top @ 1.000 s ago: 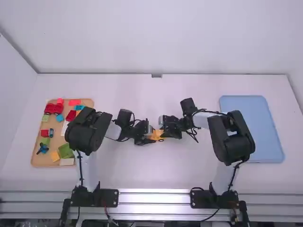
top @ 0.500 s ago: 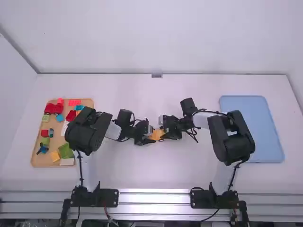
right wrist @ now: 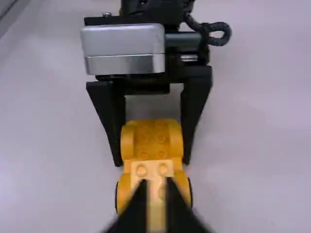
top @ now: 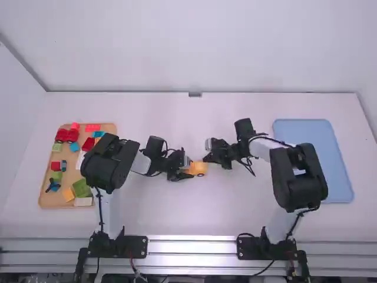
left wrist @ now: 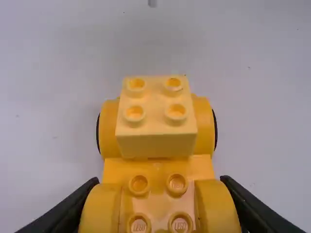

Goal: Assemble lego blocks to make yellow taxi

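In the high view my left gripper (top: 184, 171) holds the orange-yellow car (top: 199, 168) near the table's middle. The left wrist view has my left gripper (left wrist: 159, 187) shut across the rounded sides of the car's near end (left wrist: 158, 167). A paler yellow four-stud brick (left wrist: 156, 116) stands on its far end, between the black-edged wheels. My right gripper (top: 207, 158) is just right of and slightly beyond the car. From the right wrist, the narrowly parted fingertips of my right gripper (right wrist: 156, 187) overlap the view of the pale brick (right wrist: 151, 170).
A wooden tray (top: 42, 194) at the left holds several loose blocks, among them red wheeled pieces (top: 68, 135) and a green block (top: 81, 188). A blue tray (top: 312, 156) lies at the right.
My right gripper has drawn back from the car toward the right and slightly away from the camera, uncovering the car's right end. The left arm and the car keep their place.
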Motion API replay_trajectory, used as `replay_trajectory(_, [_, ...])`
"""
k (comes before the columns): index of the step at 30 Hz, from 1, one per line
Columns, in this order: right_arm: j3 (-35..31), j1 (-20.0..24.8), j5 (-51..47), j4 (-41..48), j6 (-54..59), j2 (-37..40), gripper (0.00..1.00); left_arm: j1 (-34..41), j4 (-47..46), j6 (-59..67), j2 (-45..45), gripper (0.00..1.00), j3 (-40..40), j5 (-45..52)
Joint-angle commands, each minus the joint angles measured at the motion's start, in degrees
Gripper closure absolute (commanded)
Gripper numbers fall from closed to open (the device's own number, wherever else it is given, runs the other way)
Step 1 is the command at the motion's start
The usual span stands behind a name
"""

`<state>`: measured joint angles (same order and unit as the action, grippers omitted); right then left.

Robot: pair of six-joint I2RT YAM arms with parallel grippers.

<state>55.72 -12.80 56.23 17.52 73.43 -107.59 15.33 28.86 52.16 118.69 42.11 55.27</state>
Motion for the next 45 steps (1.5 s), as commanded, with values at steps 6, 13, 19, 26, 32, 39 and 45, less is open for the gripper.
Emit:
replay_trajectory(6, [-1.2,-4.3,-7.6,-6.2,-9.4,-4.1,1.0,0.1,-1.4,0.0,0.5,0.55,-0.3,-2.4])
replay_trajectory(13, [-1.2,-6.5,-11.5,-4.7,-10.3,-5.4,1.0,0.1,-1.4,-0.2,0.5,0.55,-0.4,-2.2])
replay_trajectory(19, [-1.5,-7.1,-14.9,-2.9,-10.3,-5.4,1.0,0.1,-1.4,-0.2,0.5,0.55,-0.4,-2.2])
replay_trajectory(26, [-1.7,-7.1,-17.9,-2.4,-11.3,-9.3,1.0,0.1,-1.4,-0.2,0.5,0.55,-0.4,-2.2])
replay_trajectory(32, [0.9,-7.2,-18.4,0.9,-10.5,-14.0,1.0,0.1,-1.2,-0.2,0.5,0.56,-0.4,-2.2])
replay_trajectory(39, [11.6,-5.9,-14.1,15.3,0.2,-9.5,1.0,0.1,-0.7,-0.2,0.5,0.56,-0.4,-2.4])
replay_trajectory(45, [19.5,-1.5,-9.4,17.2,-3.9,-3.2,0.93,0.0,2.1,-0.2,0.5,0.57,-0.4,-2.4])
